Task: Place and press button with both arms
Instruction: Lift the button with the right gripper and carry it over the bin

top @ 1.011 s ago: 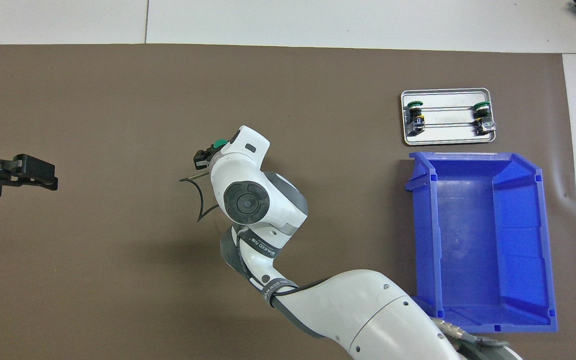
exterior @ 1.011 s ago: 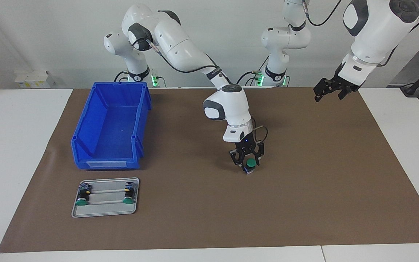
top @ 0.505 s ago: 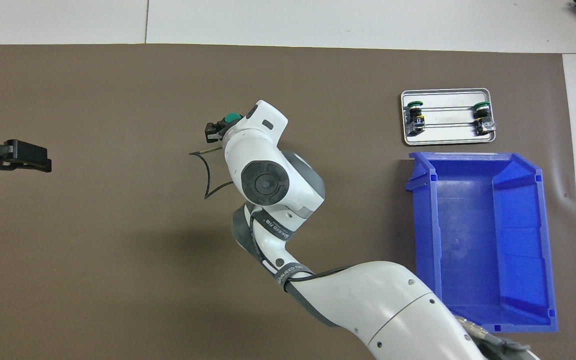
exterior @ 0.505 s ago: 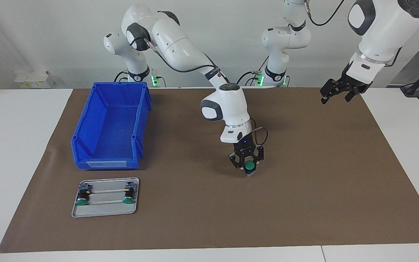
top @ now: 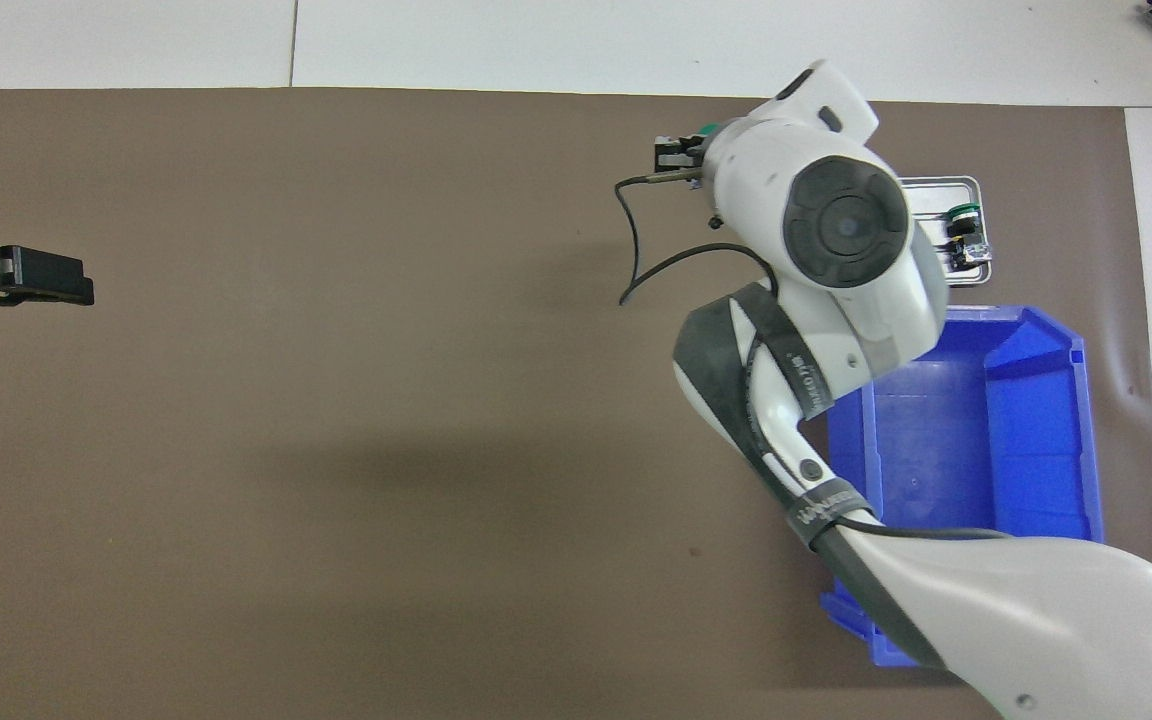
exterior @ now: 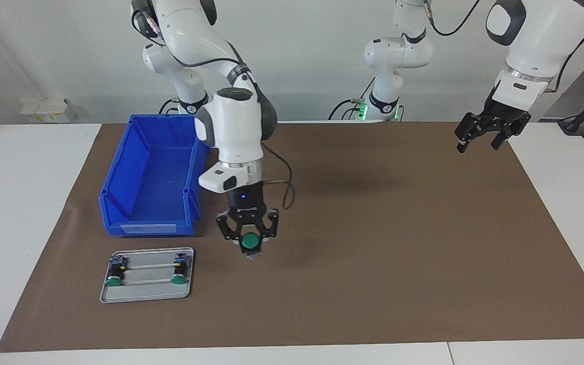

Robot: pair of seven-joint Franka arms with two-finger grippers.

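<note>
Right gripper (exterior: 248,242) pinches the green-capped button (exterior: 249,242) by its body: light, rigid, probably slick plastic; left gripper (exterior: 486,133) waits, fingers spread.

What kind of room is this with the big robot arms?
Probably a robot test lab: two white arms over a table with a brown mat, a blue bin, and a metal tray of green buttons.

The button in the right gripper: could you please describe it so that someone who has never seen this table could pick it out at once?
Start at the blue bin toward the right arm's end of the table; the metal tray lies farther from the robots. Beside both, over the brown mat, hangs the right gripper. The button is the green-capped one gripped there, while its two lookalikes lie in the tray.
</note>
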